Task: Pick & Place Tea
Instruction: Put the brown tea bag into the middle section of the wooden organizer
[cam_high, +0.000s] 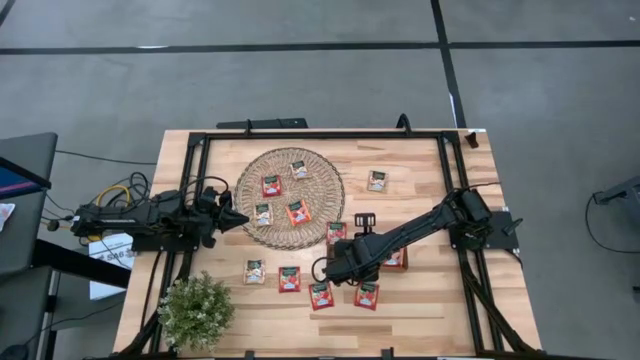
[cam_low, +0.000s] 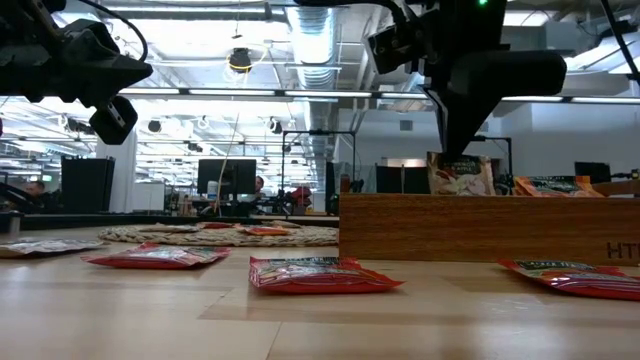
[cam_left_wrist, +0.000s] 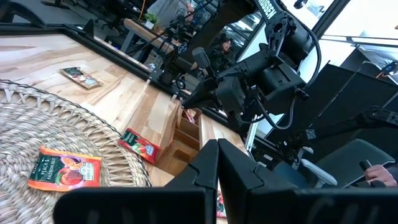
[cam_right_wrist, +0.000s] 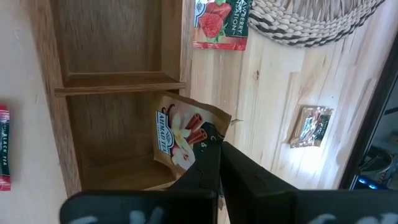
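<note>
Pinching a beige tea sachet (cam_right_wrist: 183, 134), the right gripper (cam_right_wrist: 214, 152) holds it inside a compartment of the wooden tray (cam_right_wrist: 112, 81), apparently the middle one. The left gripper (cam_high: 240, 220), fingers pressed together, waits over the wicker mat (cam_high: 320, 165).

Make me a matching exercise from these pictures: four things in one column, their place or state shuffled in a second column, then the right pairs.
Things
1. right pincer
2. left pincer
3. potted plant
4. beige sachet with cinnamon sticks

Place or state
A. stands at the table's near left corner in the high view
B. in a compartment of the wooden tray, tilted, pinched at its edge
C. shut, empty, at the left edge of the wicker mat
D. shut on a sachet over the tray

Pairs: 1-D, 2-C, 3-A, 4-B
</note>
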